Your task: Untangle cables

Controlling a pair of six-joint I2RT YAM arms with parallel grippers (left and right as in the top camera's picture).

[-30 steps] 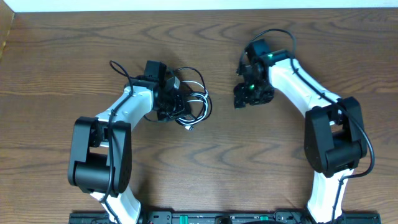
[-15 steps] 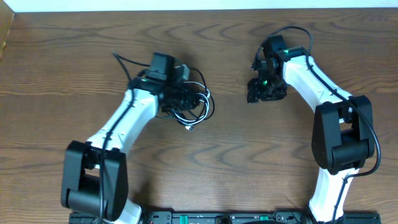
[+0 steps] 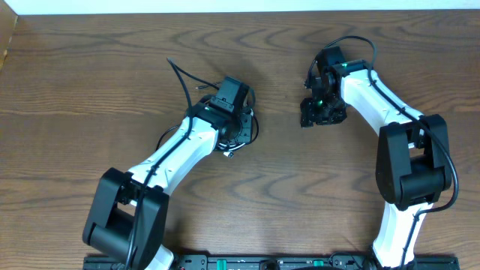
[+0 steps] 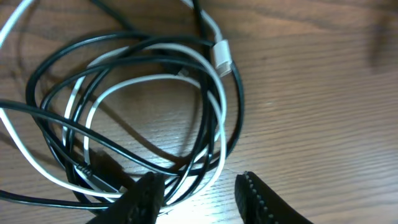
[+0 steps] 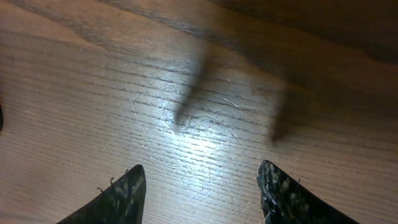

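Loosely tangled cables [image 4: 222,56] (black, white) at left gripper [image 4: 199,182]

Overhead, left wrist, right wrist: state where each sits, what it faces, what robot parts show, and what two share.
Overhead: above the table, looking straight down; left arm and right arm both show.
Left wrist: on the left arm, looking down at the cables; left gripper at the bottom edge, jaws apart.
Right wrist: on the right arm, looking down at bare wood; right gripper at the bottom edge, jaws apart.
Shared: overhead and left wrist both show the cables.
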